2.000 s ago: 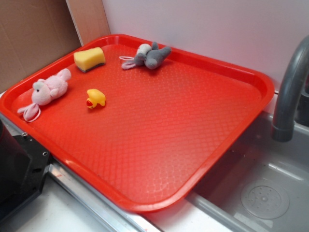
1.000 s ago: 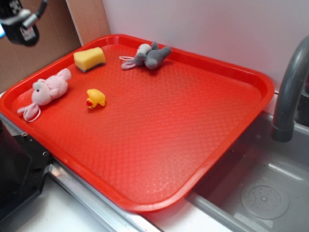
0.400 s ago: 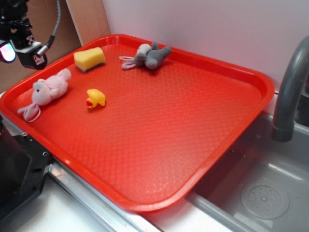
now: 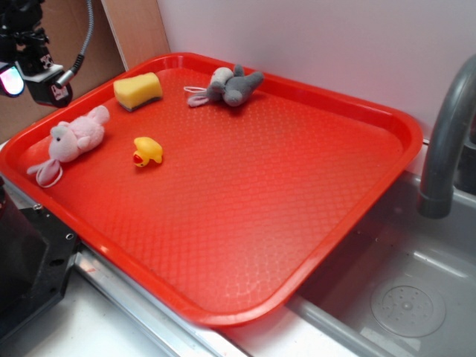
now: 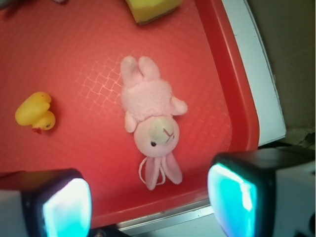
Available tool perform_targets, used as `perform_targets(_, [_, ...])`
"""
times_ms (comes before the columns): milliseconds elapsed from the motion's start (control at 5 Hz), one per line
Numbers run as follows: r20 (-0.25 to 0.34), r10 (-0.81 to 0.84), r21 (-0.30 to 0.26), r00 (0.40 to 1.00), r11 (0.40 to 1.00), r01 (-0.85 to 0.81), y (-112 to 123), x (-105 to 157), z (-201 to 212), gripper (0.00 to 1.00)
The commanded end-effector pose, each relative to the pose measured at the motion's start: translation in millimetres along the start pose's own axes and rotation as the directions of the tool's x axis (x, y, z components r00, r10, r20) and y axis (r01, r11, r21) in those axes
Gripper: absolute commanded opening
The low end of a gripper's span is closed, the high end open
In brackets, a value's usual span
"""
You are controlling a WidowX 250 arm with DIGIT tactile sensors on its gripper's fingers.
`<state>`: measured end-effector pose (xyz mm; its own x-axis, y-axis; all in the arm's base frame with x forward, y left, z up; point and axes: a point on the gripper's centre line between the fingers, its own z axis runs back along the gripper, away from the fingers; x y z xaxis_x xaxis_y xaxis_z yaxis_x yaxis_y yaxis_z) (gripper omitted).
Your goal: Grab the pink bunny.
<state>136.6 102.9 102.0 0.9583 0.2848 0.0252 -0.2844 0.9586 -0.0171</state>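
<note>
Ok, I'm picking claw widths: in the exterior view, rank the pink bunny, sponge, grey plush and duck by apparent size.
1. pink bunny and grey plush: too alike to rank, and the plush lies farther back.
2. yellow sponge.
3. yellow duck, clearly smallest.

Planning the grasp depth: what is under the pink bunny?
The pink bunny lies flat on the red tray, its textured floor showing all around. The patch directly beneath it is covered. The gripper hovers above, apart.

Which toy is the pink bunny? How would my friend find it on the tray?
Find the big red tray beside the sink and go to its far left edge. The pink bunny lies there, below the yellow sponge and left of the little yellow duck. It is the only fuzzy pink toy; the other plush is grey.
</note>
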Motion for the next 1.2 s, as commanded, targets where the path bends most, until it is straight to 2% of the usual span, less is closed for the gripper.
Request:
perform_targets(0, [0.033, 0.247, -0.038, 0.968, 0.969, -0.246, 14, 29, -43, 1.00])
perform_targets(200, [0.025, 0.255, 0.001, 0.967, 0.967, -0.255, 16, 34, -59, 1.00])
perform_targets(400, [-0.025, 0.220, 0.044, 0.975, 0.975, -0.219, 11, 31, -80, 1.00])
perform_targets(600, [-0.033, 0.230, 0.046, 0.973, 0.973, -0.228, 9, 11, -79, 0.00])
perform_targets(800, [-0.031, 0.249, 0.027, 0.968, 0.968, -0.248, 10, -4, -68, 0.00])
perform_targets(1000, [-0.036, 0.184, 0.002, 0.982, 0.983, -0.184, 3, -9, -43, 0.00])
